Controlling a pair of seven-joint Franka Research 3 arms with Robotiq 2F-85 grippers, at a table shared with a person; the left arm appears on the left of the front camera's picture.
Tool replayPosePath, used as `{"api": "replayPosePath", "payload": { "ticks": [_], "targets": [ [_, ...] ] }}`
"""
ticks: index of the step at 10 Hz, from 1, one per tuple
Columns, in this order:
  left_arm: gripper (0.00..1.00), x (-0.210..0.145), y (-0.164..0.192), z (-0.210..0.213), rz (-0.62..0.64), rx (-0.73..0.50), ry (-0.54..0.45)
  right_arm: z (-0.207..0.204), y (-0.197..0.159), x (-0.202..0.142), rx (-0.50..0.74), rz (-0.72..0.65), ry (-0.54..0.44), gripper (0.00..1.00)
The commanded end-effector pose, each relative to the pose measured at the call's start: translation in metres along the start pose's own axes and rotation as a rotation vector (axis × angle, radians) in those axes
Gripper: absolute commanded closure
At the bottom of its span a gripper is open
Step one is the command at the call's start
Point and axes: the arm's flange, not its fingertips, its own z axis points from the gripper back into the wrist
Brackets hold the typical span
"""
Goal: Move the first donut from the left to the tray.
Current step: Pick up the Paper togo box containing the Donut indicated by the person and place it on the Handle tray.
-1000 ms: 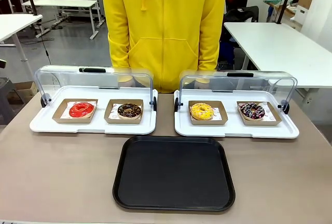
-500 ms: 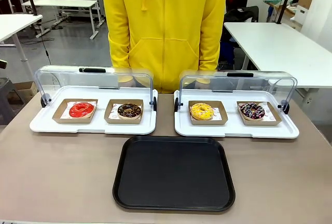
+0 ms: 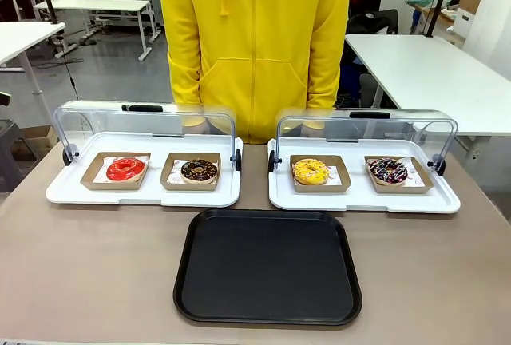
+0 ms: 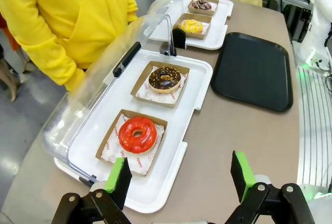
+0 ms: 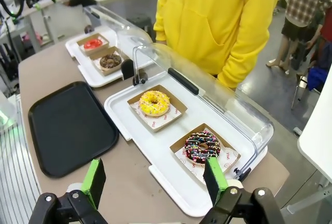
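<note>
Donut (image 4: pixel 137 134), red-glazed, seated in brown cardboard tray (image 4: pixel 110 140) on left white tray (image 4: pixel 171 154); clear lid (image 4: pixel 98 86) raised, so reach from above is allowed. Black tray (image 3: pixel 267 265) laid bare just in front as drop spot. Left gripper (image 4: pixel 180 175) spread wide, nothing grasped, pointed toward Donut. Right gripper (image 5: pixel 154 180) likewise spread, empty.

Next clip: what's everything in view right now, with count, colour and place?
white trays: 2, white, far side of the table
red donut: 1, red, left white tray, leftmost
chocolate donut: 1, brown, beside it
yellow donut: 1, yellow, right white tray
sprinkled donut: 1, dark, rightmost
cardboard trays: 4, brown, under the donuts
clear lids: 2, transparent, raised behind the white trays
black tray: 1, black, near middle
person: 1, yellow hoodie, far side
left hand: 1, black, green pads, open
right hand: 1, same, open
</note>
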Motion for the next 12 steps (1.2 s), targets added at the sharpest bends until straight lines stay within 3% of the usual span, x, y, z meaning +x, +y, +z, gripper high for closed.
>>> {"api": "replayPosePath", "payload": {
  "ticks": [1, 12],
  "targets": [
    [0.0, 0.0009, -0.0008, 0.0012, -0.012, -0.001, -0.006, 0.0002, -0.0043, 0.0021, 0.003, 0.028, -0.026, 0.0],
    [0.0, 0.0009, -0.0008, 0.0012, -0.012, -0.001, -0.006, 0.0002, -0.0043, 0.0021, 0.003, 0.028, -0.026, 0.0]
  ]
}}
